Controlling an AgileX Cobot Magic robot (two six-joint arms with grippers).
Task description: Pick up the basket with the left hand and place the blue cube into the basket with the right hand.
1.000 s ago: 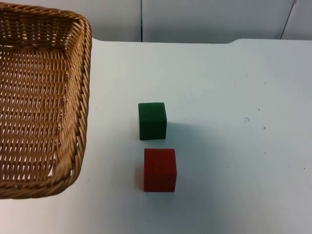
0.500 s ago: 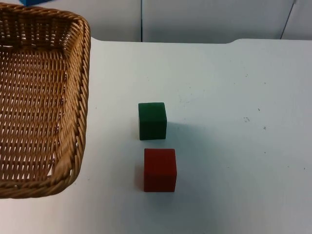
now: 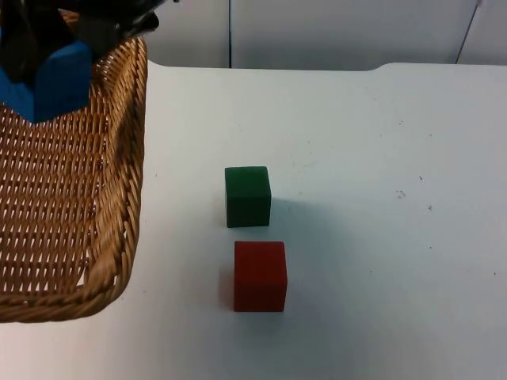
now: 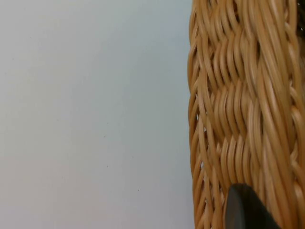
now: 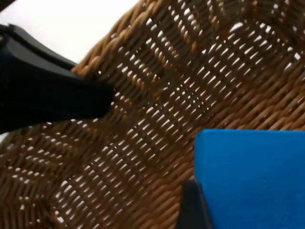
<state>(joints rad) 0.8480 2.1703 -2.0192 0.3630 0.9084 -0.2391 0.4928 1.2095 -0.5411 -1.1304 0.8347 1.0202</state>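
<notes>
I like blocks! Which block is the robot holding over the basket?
The blue cube, in the right gripper above the basket. The green cube and red cube sit on the table.

Matte black right gripper point(image 3: 47, 47) — smooth, blunt plastic fingers point(image 5: 47, 95), rounded left fingertip point(image 4: 243, 210).
</notes>
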